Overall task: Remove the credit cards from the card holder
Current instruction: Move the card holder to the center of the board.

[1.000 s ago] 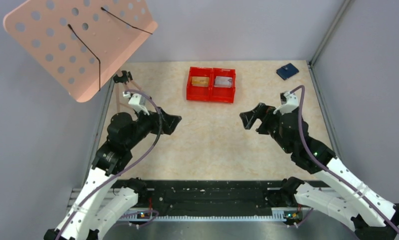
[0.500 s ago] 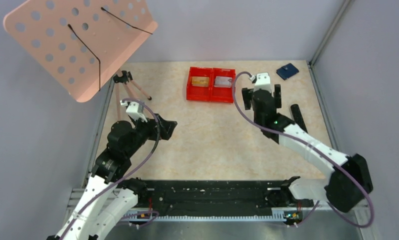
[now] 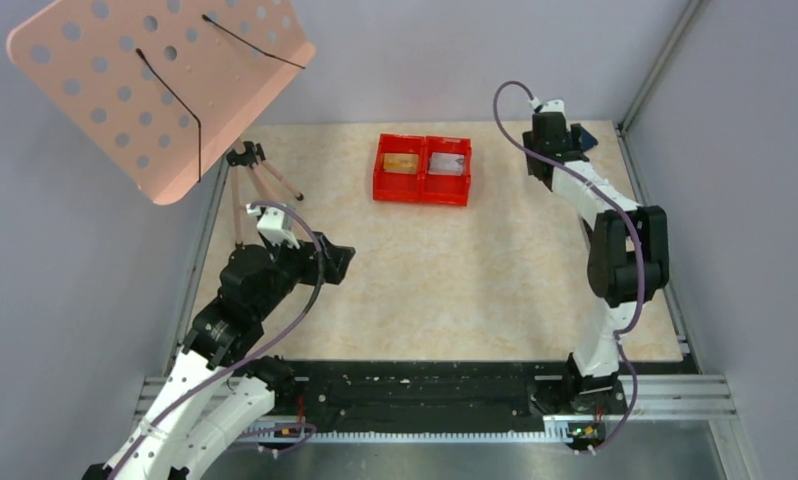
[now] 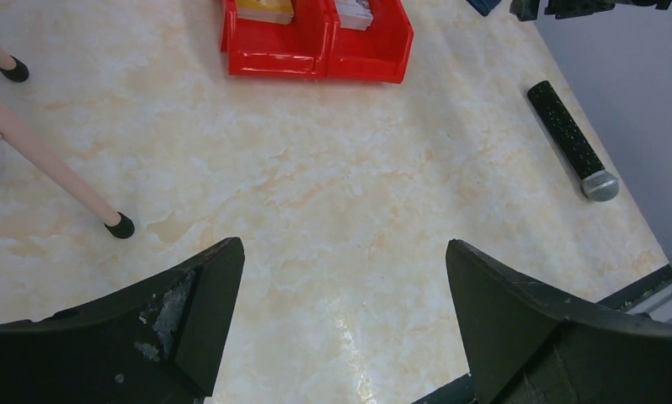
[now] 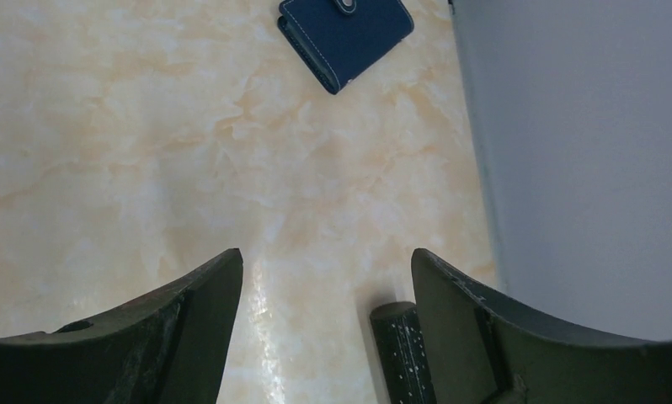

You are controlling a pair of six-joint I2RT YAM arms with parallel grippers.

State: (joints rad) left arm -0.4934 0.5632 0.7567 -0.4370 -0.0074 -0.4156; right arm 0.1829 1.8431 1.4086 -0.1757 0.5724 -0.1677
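Note:
The card holder (image 5: 345, 29) is a closed navy wallet with its tab fastened, lying flat near the far right corner by the wall. My right gripper (image 5: 326, 278) is open and empty above the table, with the wallet ahead of its fingers and apart from them. In the top view the right gripper (image 3: 560, 143) covers most of the wallet (image 3: 587, 140). A yellow stack and a white one (image 3: 447, 163) lie in the red tray (image 3: 422, 190). My left gripper (image 4: 341, 246) is open and empty over bare table at the left.
A black cylinder with a grey end (image 4: 573, 139) lies near the right wall; its black end (image 5: 404, 353) sits by my right finger. A pink perforated music stand (image 3: 155, 90) on a tripod (image 3: 250, 175) stands at far left. The grey wall (image 5: 585, 151) is close on the right.
My right arm has swung from the table's middle out to the far right corner, over the wallet. My left arm has drawn back slightly. Both grippers stayed open.

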